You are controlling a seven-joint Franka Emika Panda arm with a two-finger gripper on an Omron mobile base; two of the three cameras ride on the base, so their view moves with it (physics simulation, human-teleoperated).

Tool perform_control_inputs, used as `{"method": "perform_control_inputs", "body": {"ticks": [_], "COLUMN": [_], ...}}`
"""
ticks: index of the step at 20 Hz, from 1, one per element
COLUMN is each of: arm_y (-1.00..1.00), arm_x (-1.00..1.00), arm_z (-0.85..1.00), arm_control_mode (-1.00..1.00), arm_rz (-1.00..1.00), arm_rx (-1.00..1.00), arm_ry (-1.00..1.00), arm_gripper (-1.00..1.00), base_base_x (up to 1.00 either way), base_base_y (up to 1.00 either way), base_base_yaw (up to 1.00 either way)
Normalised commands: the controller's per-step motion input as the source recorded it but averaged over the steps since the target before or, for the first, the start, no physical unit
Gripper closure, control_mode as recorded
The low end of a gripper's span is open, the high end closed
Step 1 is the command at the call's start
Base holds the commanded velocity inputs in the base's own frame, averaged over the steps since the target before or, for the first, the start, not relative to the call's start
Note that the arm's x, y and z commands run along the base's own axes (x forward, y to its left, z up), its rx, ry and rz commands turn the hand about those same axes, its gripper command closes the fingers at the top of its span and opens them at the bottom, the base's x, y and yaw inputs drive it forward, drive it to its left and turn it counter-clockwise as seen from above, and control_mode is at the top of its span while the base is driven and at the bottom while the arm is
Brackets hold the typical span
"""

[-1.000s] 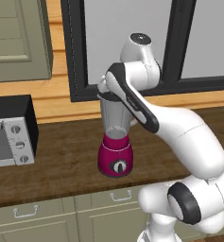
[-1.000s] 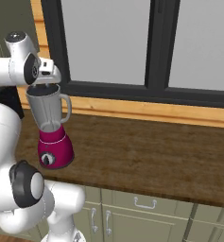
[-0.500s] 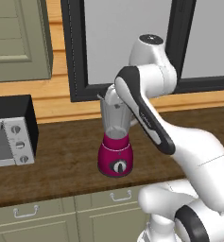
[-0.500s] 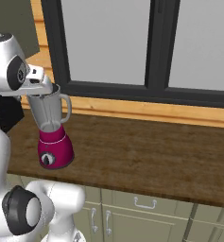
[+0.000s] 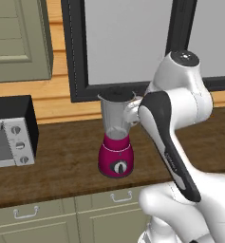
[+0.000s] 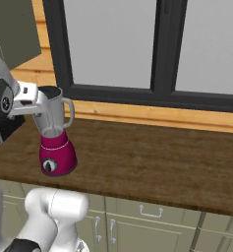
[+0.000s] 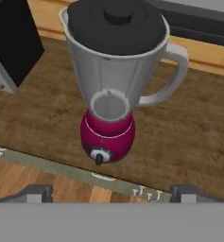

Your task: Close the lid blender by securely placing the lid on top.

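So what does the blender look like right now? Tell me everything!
The blender stands upright on the brown wooden counter. Its rounded base is shiny magenta, with a black-and-silver dial on the front. On top sits a tall clear grey jar with a curved handle and a small spout. It looks empty. The black lid, round with a raised centre, already covers the jar's mouth. The hand is apart from it, fingers spread, holding nothing.
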Motion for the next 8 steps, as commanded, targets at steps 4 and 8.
{"method": "perform_control_inputs", "body": {"ticks": [4, 8], "arm_y": [-0.70, -0.81], "arm_x": [-0.44, -0.26], "arm_z": [-0.16, -0.03], "arm_control_mode": [-1.00, -1.00], "arm_rz": [-0.01, -0.03], "arm_rx": [0.03, 0.13], "arm_ry": [-0.14, -0.17], "arm_gripper": [-1.00, -1.00], "base_base_x": [0.00, 0.00], "base_base_y": [0.00, 0.00], "base_base_yaw": [0.00, 0.00]}}
